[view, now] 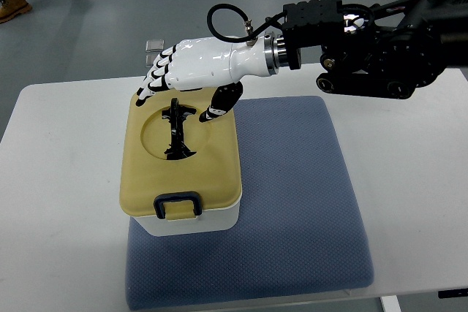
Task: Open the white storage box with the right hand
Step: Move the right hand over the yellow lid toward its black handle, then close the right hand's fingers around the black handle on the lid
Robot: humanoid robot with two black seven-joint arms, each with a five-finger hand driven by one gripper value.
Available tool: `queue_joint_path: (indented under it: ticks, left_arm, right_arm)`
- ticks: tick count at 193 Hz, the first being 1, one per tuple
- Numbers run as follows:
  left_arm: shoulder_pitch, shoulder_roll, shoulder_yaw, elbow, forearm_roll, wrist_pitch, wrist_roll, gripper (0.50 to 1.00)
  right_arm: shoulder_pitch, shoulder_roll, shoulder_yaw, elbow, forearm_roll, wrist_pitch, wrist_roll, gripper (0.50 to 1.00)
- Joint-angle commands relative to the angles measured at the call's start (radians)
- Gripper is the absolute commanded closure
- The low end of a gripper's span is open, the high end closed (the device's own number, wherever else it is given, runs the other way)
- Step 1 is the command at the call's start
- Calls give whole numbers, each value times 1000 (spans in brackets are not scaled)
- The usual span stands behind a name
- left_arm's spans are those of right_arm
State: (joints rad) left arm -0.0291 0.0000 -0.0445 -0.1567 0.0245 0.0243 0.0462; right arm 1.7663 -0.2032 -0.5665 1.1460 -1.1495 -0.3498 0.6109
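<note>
In the top view, the near edge of the blue-grey mat point(292, 253) lies closest, spread over the white table point(58, 180) and reaching almost to its front rim. On the left part of the mat sits the white storage box point(183, 221), its white body showing only along the near side beneath a pale yellow lid point(212, 173) that covers it fully. A dark blue clasp point(177, 204) sits folded at the middle of the lid's near edge. The lid has a round shallow recess, and in it stands a black handle point(177, 129), running from the far side of the recess toward the near side. The right hand point(191, 71), white with black finger joints, comes in from the picture's right on a black arm point(373, 42) with a loop of black cable above the wrist. It hangs over the far end of the lid, palm down, its fingers point(153, 82) spread and slightly bent toward the lid's far left corner, while the thumb point(221, 104) points down to the lid just right of the recess. The hand grips nothing; the handle lies free between thumb and fingers. At the far left corner, on the grey floor, a person's tan boots point(14, 6) show.
</note>
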Motion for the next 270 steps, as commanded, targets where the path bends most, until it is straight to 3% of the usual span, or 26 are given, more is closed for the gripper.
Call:
queue_joint_path:
  ticks: [1,113,191,236,270]
  left_arm:
    - [0,0,0,0,0,0,0,500]
    - [0,0,0,0,0,0,0,500]
    - [0,0,0,0,0,-1,0,500]
    - [0,0,0,0,0,0,0,500]
    - [0,0,0,0,0,0,0,500]
  right_arm:
    - [2,4,-13,0,-33,-23,0,673]
    - [5,25,-23,1,-148,-113,0,756]
    - [-5,27,-27,4,-199,-116,0,779]
    - [-10,28,-29,4,-219,-115,0,854]
    - [-10,30,-29,4,-222,-121,0,948]
